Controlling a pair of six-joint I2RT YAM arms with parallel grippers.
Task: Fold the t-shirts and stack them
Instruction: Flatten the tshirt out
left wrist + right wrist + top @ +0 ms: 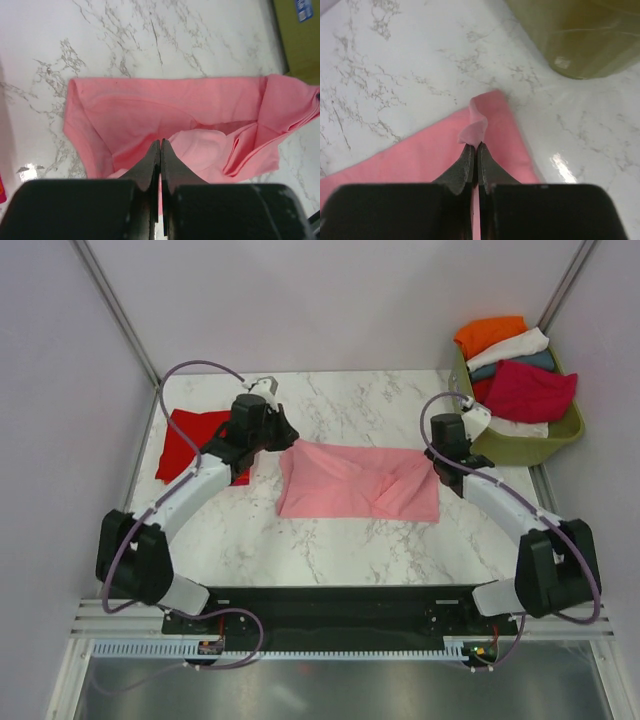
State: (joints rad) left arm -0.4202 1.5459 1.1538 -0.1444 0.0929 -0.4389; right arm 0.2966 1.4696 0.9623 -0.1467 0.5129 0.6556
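Overhead, the pink t-shirt (355,485) lies spread at the middle of the bench (330,550), with a red t-shirt (180,445) by the left arm. The wrist views show the left fingers (149,167) and right fingers (465,165) each clamped on its pink cloth.

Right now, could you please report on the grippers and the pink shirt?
Left gripper shut on pink t-shirt, left edge. Right gripper shut on its right corner. Red t-shirt, basket off to the sides.

Bright, even overhead light, soft shadows. Small glare patches on marble surface (560,165). Wrist views: near fingers (150,165) dark, slightly blurred.
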